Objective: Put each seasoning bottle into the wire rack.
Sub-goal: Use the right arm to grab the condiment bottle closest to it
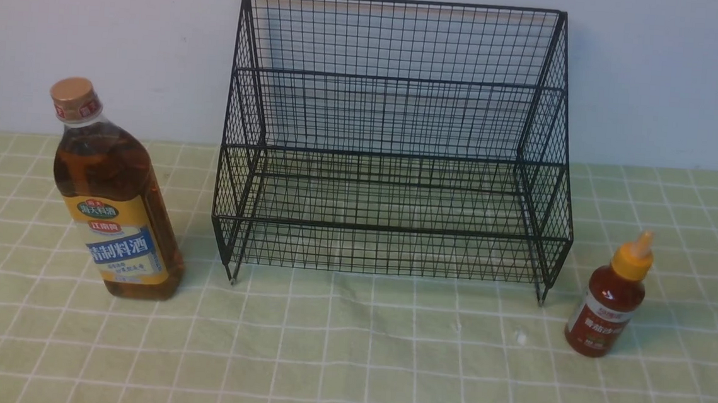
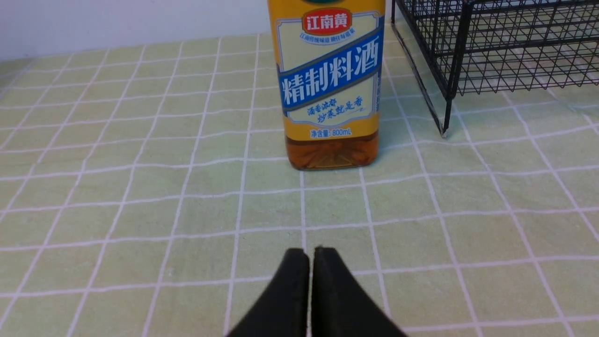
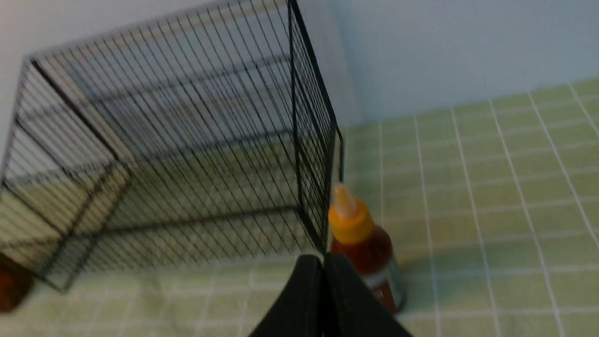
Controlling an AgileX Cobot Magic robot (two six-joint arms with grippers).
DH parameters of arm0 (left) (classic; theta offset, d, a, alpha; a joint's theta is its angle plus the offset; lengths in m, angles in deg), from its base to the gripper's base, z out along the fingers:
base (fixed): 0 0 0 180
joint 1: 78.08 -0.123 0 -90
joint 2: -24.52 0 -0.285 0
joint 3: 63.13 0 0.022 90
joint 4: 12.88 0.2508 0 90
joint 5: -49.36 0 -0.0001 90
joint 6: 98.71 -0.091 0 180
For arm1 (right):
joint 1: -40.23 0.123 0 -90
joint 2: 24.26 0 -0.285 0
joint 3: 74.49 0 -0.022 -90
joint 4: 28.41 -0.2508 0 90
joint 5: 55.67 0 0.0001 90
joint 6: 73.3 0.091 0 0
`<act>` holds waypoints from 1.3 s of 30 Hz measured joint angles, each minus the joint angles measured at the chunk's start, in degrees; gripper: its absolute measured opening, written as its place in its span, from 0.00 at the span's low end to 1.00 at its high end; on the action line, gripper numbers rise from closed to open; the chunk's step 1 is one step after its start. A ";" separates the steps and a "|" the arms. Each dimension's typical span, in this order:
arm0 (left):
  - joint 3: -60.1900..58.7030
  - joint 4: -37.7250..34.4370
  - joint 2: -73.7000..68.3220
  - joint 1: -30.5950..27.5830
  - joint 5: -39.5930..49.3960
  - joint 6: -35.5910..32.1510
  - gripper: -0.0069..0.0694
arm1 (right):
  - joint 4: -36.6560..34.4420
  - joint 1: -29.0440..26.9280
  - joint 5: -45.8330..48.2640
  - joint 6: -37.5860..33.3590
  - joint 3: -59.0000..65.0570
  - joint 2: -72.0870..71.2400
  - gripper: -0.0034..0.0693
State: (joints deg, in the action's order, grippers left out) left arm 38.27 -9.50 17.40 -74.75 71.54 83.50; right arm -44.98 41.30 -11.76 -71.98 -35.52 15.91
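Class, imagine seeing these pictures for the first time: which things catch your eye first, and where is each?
The big black wire rack stands empty at the middle back, before the wall. On its left stands a tall bottle of amber liquid, on its right a small red sauce bottle, both upright on the green checked cloth.

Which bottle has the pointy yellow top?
The small red sauce bottle, right of the wire rack. The tall amber bottle has a flat gold cap.
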 joint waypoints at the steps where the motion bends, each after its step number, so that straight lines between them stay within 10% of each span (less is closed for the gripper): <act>1: 0.00 0.00 0.00 0.00 0.00 0.00 0.08 | 0.82 0.00 4.07 -0.39 -3.68 3.38 0.03; 17: 0.00 0.00 0.00 0.00 0.00 0.00 0.08 | 9.56 6.50 22.47 -1.78 -35.76 42.82 0.09; 32: 0.00 0.00 0.00 0.00 0.00 0.00 0.08 | 14.61 9.25 21.24 2.45 -35.82 57.21 0.76; 39: 0.00 0.00 0.00 0.00 0.00 0.00 0.08 | 15.72 9.25 18.08 2.45 -35.82 63.30 0.74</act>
State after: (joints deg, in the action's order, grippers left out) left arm 38.27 -9.50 17.40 -74.75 71.54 83.50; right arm -29.27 50.55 6.32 -69.54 -71.33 79.21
